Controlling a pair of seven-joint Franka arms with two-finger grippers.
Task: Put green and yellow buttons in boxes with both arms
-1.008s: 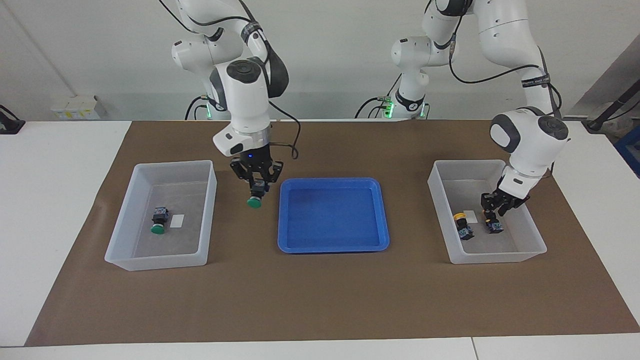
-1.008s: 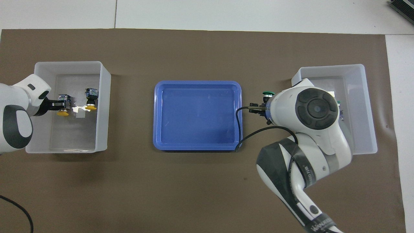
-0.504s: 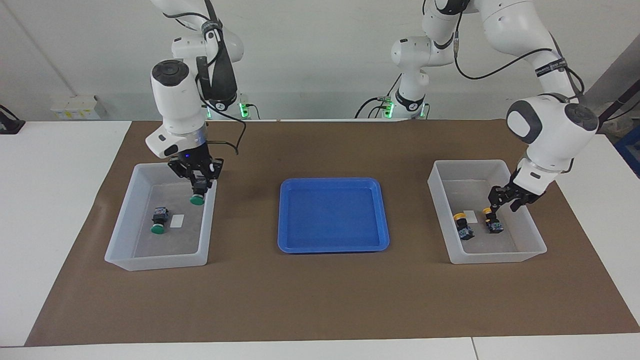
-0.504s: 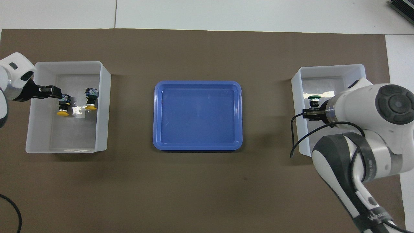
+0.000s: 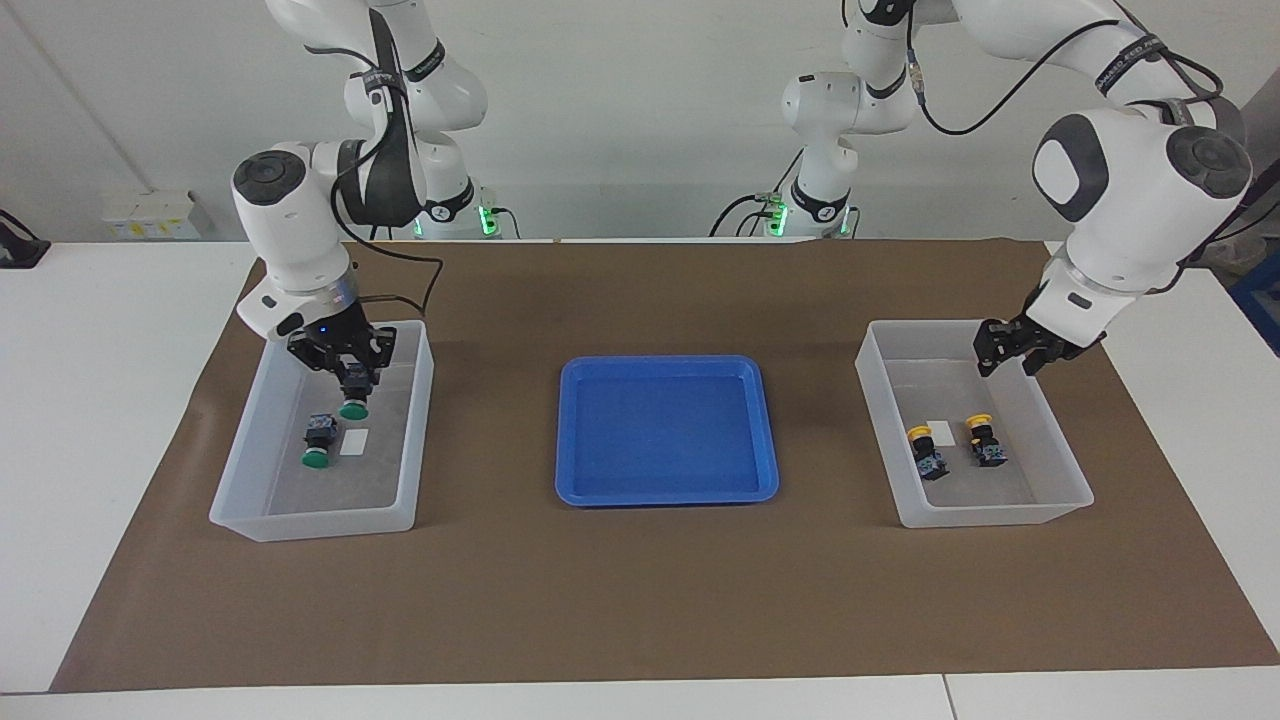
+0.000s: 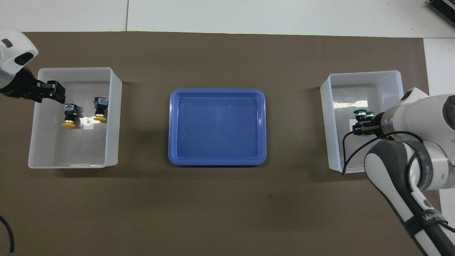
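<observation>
- Three buttons already lie in the boxes: two yellow buttons in the box by the left arm's edge, one green button in the other box.
- Right gripper fingers pinch the last green button over that box, not yet let go.
- Left gripper fingers look open and hold nothing, above its box.

Blue tray, brown mat

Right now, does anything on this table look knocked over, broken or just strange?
Nothing looks damaged or spilled. The three loose buttons lie on their sides: two yellow buttons in one box, a green button in the other box. The right hand holds a second green button over that box. The blue tray has nothing in it.
</observation>
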